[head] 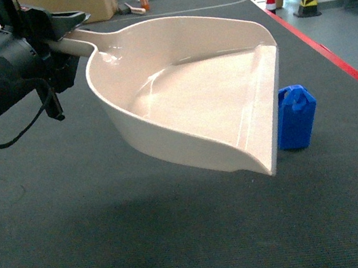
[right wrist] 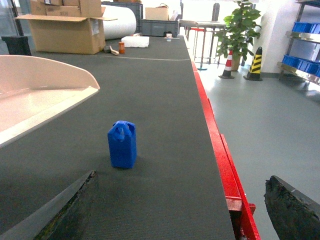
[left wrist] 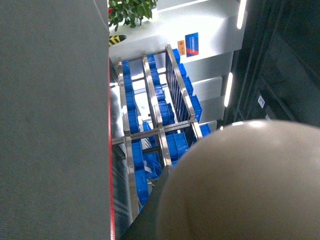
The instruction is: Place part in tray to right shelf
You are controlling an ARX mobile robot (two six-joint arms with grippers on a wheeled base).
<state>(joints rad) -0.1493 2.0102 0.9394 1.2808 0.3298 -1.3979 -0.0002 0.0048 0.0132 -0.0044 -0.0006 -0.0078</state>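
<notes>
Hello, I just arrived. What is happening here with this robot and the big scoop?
The left gripper holds the beige tray, a dustpan-shaped scoop, by its handle, tilted above the dark belt surface. The tray is empty. The blue part stands upright on the belt beside the tray's flat front edge. The right gripper is open, raised behind the part, not touching it. Nothing has been loaded yet.

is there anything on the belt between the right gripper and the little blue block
Nothing visible: in the right wrist view only bare dark conveyor mat lies between the open right gripper and the upright small blue plastic block.
</notes>
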